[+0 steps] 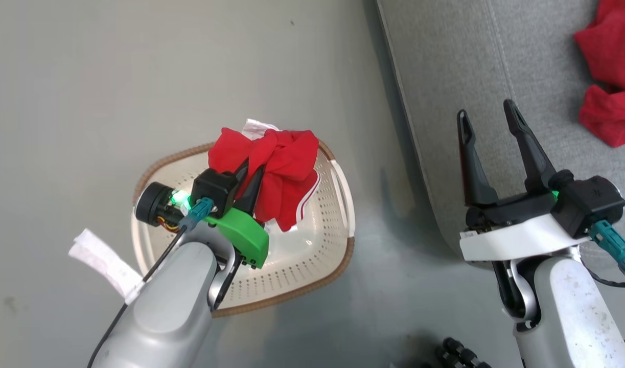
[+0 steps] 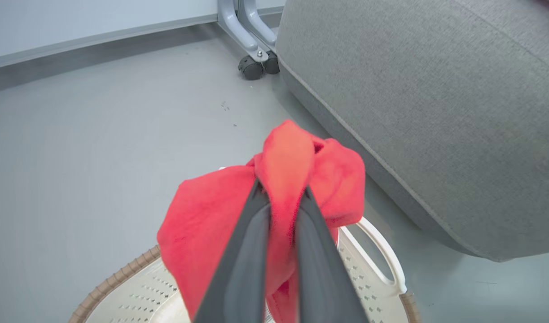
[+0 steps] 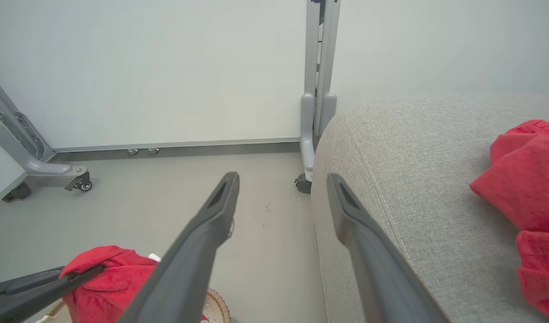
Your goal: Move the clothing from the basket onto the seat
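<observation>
The cream basket [image 1: 317,255] with its brown rim stands on the grey floor. My left gripper [image 1: 253,171] is shut on a bright red garment [image 1: 286,168] with white striped trim, bunched and hanging above the basket. In the left wrist view the red cloth [image 2: 283,157] is pinched between the fingers of that gripper [image 2: 283,188], over the basket. A white piece [image 1: 258,127] peeks out behind it. My right gripper [image 1: 486,110] stands open and holds nothing above the grey seat [image 1: 445,76]. Two red garments [image 1: 611,56] lie on the seat.
A wheeled metal stand [image 3: 317,112] sits by the seat's far corner, its castor [image 2: 252,67] on the floor. Another stand leg [image 3: 36,168] is at the far left by the pale wall. A white strip [image 1: 105,260] hangs from my left forearm. Open floor surrounds the basket.
</observation>
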Controlling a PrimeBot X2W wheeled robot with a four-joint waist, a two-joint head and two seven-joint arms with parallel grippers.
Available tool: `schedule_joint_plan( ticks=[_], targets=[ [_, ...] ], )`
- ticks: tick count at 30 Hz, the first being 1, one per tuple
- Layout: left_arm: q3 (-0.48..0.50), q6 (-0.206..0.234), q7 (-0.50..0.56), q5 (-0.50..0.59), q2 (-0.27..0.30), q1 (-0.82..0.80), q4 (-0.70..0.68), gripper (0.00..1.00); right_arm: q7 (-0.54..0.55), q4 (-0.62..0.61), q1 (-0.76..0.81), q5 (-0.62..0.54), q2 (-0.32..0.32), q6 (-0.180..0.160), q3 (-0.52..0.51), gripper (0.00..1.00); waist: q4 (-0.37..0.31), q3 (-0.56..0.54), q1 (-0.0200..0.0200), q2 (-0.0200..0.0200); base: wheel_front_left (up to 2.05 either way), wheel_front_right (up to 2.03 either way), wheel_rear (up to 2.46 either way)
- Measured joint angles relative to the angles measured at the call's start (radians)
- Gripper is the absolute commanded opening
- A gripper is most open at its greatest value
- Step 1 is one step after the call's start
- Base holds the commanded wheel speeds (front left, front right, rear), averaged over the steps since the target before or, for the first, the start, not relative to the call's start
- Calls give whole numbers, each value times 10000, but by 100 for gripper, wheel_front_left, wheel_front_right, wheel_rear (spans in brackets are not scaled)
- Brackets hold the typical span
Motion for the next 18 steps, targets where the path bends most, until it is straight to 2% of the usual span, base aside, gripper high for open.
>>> schedule_joint_plan(
  ticks=[18],
  targets=[
    [1797,311,0,520,167,2068,-4642,0,1058,-598,1454,-25,-54,0,-286,100,1114,-2596,0,0,0,0,0]
  ],
)
